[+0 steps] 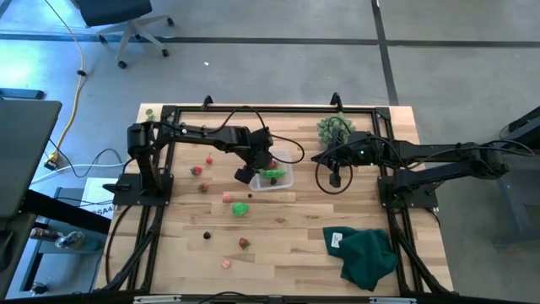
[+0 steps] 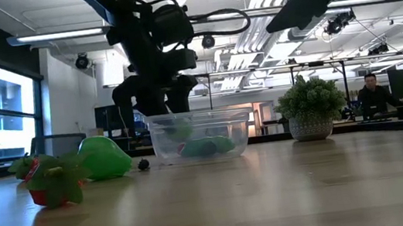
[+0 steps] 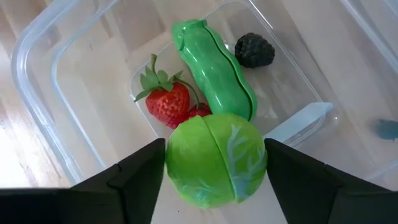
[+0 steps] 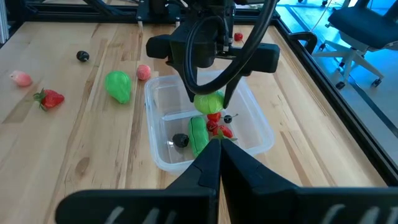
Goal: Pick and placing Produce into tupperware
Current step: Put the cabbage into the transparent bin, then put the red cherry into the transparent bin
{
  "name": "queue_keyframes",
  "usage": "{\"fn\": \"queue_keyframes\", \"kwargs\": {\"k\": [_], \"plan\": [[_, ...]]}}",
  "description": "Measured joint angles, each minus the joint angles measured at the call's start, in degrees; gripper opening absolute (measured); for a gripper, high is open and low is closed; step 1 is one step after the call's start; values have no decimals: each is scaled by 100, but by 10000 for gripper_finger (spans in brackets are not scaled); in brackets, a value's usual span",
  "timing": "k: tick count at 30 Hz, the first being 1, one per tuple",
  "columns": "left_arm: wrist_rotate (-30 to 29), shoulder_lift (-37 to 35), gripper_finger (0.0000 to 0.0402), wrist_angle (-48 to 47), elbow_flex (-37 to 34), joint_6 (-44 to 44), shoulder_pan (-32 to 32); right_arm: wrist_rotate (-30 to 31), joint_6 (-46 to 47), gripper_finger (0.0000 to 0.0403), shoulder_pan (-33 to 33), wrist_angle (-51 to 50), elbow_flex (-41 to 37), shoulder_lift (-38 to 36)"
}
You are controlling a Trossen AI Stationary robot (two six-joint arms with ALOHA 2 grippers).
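The clear tupperware [image 1: 295,154] stands mid-table. In it lie a strawberry [image 3: 166,102], a long green pod [image 3: 214,74] and a dark berry [image 3: 254,50]. My left gripper [image 3: 214,155] hangs over it, opening to let go of a bright green ball [image 4: 209,101]. More produce is scattered on the wood left and near of the container: a green piece [image 1: 240,208], a pink bit [image 1: 226,198], strawberries [image 1: 244,243] and a dark berry [image 1: 207,236]. My right gripper [image 4: 217,149] waits shut, raised to the right of the tupperware. My left gripper is letting go of the green ball, its two opposite sides [image 3: 171,163] still between its two fingers. The fingers [image 4: 189,87] come from above, pointing steeply down. The ball sits over the strawberry and pod in the tupperware; I cannot tell whether it touches them.
A spiky grey-green bushy ball [image 1: 332,128] stands at the far edge, right of the tupperware. A dark green cloth [image 1: 363,253] lies at the near right. Black frame rails [image 1: 253,110] run along the table's far, left and right sides.
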Motion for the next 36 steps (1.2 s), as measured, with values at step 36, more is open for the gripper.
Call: {"fn": "queue_keyframes", "kwargs": {"k": [36], "plan": [[-1047,-1479,235,-3248,1347,-602,576,2,-1,2,0,-40,0,0]]}}
